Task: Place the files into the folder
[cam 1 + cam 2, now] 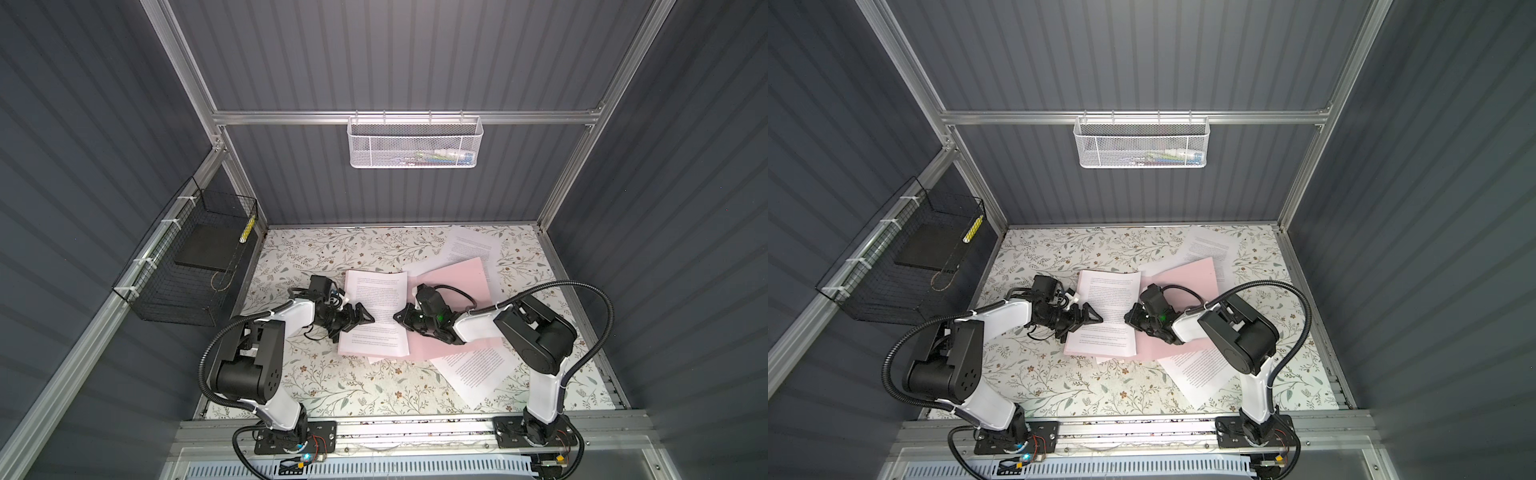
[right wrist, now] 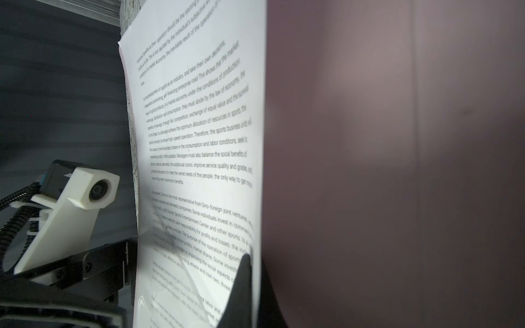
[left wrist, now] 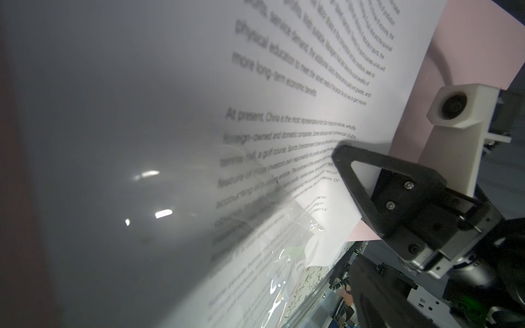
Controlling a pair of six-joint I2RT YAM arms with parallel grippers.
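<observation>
The pink folder (image 1: 457,274) (image 1: 1187,276) lies open on the table in both top views. One of the files, a printed white sheet (image 1: 376,299) (image 1: 1108,299), rests over its left half. My right gripper (image 1: 397,318) (image 1: 1128,319) is shut on this sheet's right edge. The right wrist view shows its black fingers (image 2: 244,284) pinching the sheet (image 2: 199,142). At the sheet's left edge my left gripper (image 1: 353,326) (image 1: 1084,326) stands open. Two more files lie partly under the folder, one at the back right (image 1: 471,245) and one at the front right (image 1: 478,370).
A black wire basket (image 1: 166,299) holding a flat black slab (image 1: 203,249) hangs on the left wall. A white mesh basket (image 1: 415,141) hangs on the back rail. The table has a floral cover (image 1: 316,257), with dark walls on three sides.
</observation>
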